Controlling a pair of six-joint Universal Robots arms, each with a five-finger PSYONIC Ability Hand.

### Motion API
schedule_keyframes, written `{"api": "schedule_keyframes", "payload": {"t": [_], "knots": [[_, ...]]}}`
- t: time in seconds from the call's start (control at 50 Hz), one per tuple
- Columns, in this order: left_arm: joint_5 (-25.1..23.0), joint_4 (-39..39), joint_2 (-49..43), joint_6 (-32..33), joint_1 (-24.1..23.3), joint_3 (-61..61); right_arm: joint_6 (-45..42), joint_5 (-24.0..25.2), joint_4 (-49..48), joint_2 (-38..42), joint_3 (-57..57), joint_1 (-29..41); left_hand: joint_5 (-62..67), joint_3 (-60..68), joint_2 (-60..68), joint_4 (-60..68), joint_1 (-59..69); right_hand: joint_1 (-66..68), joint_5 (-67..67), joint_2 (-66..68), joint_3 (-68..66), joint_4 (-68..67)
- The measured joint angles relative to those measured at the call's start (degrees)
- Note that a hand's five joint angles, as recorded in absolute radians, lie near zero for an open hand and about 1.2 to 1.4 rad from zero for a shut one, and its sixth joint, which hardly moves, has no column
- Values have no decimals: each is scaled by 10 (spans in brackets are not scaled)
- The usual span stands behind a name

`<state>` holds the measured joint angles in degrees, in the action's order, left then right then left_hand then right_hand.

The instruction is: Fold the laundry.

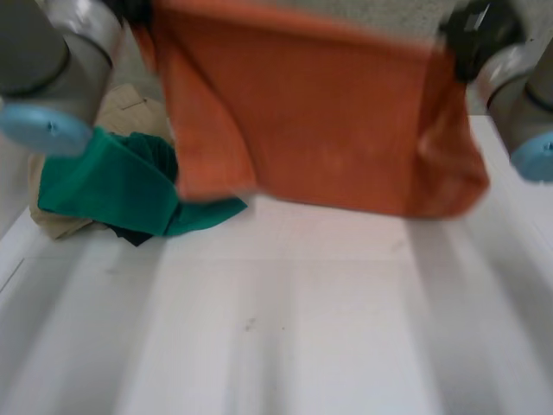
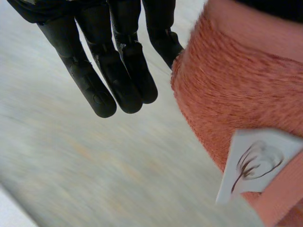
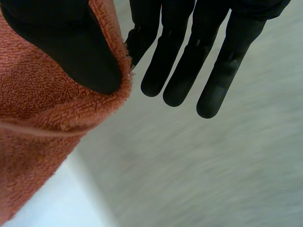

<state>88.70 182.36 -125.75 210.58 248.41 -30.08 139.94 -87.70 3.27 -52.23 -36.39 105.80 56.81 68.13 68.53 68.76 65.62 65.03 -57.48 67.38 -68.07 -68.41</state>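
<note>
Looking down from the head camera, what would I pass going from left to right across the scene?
Left arm → green cloth → orange towel, held up over the table → right arm.

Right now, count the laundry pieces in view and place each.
3: orange terry towel hanging above the white table; green cloth heaped at the table's left; beige cloth under it. The heap may hide more.
</note>
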Motion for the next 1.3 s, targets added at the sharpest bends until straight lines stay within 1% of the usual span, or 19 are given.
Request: {"api": "schedule_keyframes", "payload": {"t": [0.02,0.04,0.12,0.24,0.36,0.48,0.54,0.64,0.68,0.72,0.74,0.76,0.78,0.88,1.0,1.1,1.14,1.22,1.3], "knots": [[0,0,0,0,0,0,0,0,0,0,0,0,0,0,0,0,0,0,0,0,0,0],[11,28,0,-33,2,30,41,0,-69,-14,10,-4,0,0,0,0,0,0,0,0,0,0],[18,60,2,-85,5,45,88,17,-159,-48,-20,-10,0,0,0,0,0,0,-2,0,0,0],[9,58,12,-112,12,-22,108,67,-219,-96,-121,-13,6,0,0,0,0,0,-9,0,0,0],[1,52,35,-105,24,-160,102,96,-200,-106,-206,-18,6,0,1,0,0,0,-9,0,0,0],[-13,53,42,-83,32,-305,97,120,-147,-97,-284,-27,6,2,1,0,0,0,-9,0,0,0],[-30,66,31,-59,37,-383,95,135,-117,-88,-332,-28,6,2,1,0,0,0,-9,0,0,0],[-48,97,0,-12,45,-461,85,152,-94,-71,-395,-24,6,1,-1,-3,0,0,-9,0,0,0],[-51,107,-9,6,48,-478,78,153,-91,-66,-410,-20,3,-4,-6,-9,0,0,-9,0,0,0],[-53,114,-17,24,50,-491,70,152,-90,-62,-421,-17,-43,-59,-67,-66,-44,0,-9,0,0,0],[-53,117,-20,34,51,-496,65,151,-89,-59,-427,-15,-118,-135,-141,-138,-123,0,-9,0,0,0],[-53,118,-21,41,52,-499,61,149,-89,-58,-429,-14,-118,-135,-141,-138,-123,0,-9,0,0,0],[-53,120,-21,46,53,-501,59,148,-89,-57,-430,-13,-171,-182,-190,-193,-175,0,-9,0,0,0],[-50,123,-14,64,58,-510,53,131,-89,-55,-434,-12,-195,-200,-208,-217,-186,0,-9,0,0,0],[-44,129,2,67,65,-517,74,110,-90,-52,-432,-19,-149,-158,-161,-167,-129,0,-9,0,0,0],[-41,131,7,66,70,-519,103,103,-89,-47,-431,-26,-25,-29,-31,-35,-23,-2,7,-12,17,19],[-41,129,10,65,70,-520,125,102,-89,-45,-431,-29,-4,0,-4,-3,-17,-53,75,-79,84,86],[-39,120,21,62,69,-520,180,101,-89,-41,-430,-38,-4,2,-2,-1,-17,-172,197,-200,200,202],[-36,107,38,53,69,-519,243,99,-87,-35,-428,-50,-4,2,-2,-1,-17,-254,289,-281,284,291]]}}
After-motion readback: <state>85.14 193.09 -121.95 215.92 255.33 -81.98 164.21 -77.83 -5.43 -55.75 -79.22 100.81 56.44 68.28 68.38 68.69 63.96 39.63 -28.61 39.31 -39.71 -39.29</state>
